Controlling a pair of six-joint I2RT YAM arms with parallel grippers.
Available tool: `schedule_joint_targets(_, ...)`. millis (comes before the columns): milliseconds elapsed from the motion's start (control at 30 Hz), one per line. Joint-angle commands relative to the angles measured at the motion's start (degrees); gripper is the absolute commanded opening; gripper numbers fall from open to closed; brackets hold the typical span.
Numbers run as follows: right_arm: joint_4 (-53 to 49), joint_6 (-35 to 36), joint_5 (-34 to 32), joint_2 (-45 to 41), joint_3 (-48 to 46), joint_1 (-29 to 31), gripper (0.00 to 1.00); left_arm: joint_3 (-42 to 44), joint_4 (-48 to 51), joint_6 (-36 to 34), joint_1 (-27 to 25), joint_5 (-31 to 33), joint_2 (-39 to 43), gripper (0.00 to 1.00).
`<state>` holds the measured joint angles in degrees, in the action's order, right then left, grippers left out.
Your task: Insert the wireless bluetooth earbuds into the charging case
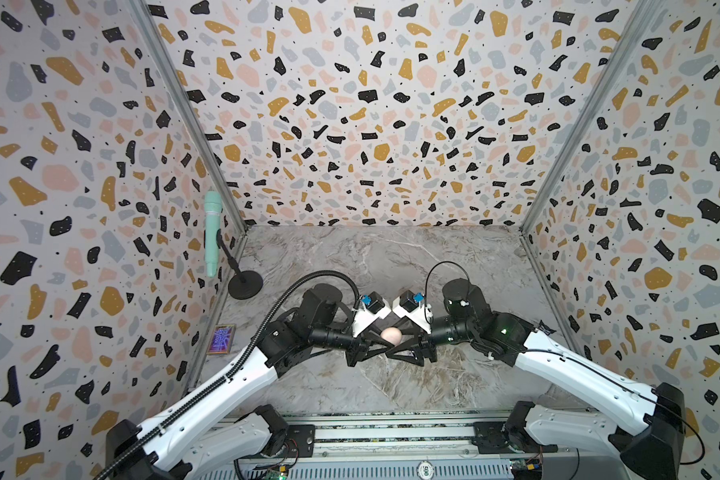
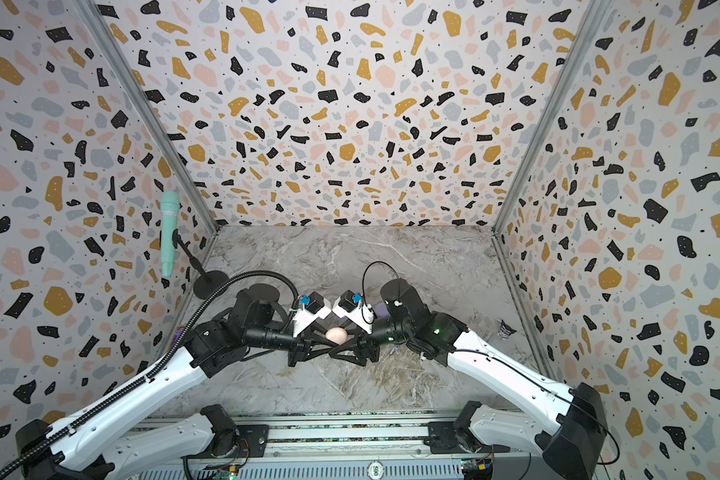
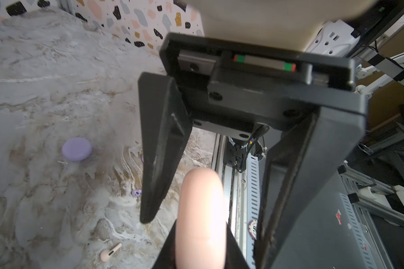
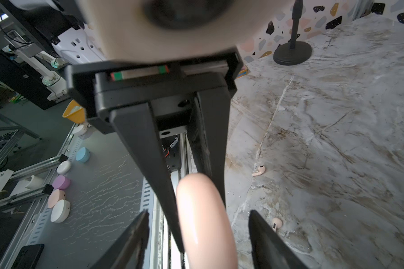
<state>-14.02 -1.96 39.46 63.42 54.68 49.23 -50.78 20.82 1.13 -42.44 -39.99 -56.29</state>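
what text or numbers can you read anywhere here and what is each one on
"500": on the round white-and-dark chip at the near edge, below the metal rail, in both top views.
Red marking beside the slotted grey strip, left wrist view: too blurred to read.
Small purple framed card by the left wall: too small to read any text.
Pale pink round charging case: no print visible.

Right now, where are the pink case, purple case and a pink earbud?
pink case [image 1: 391,335]: in a top view, rounded top.
purple case [image 3: 76,149]: left wrist view, lid centre.
pink earbud [image 4: 259,171]: right wrist view, middle.
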Motion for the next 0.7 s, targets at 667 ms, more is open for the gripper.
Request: schedule_joint_targets(667, 3.32, -2.03, -18.61, -18.13, -3.02, 0.24, 0.99, 17.83, -32.86, -6.73, -0.21, 2.01, 6.87, 0.0)
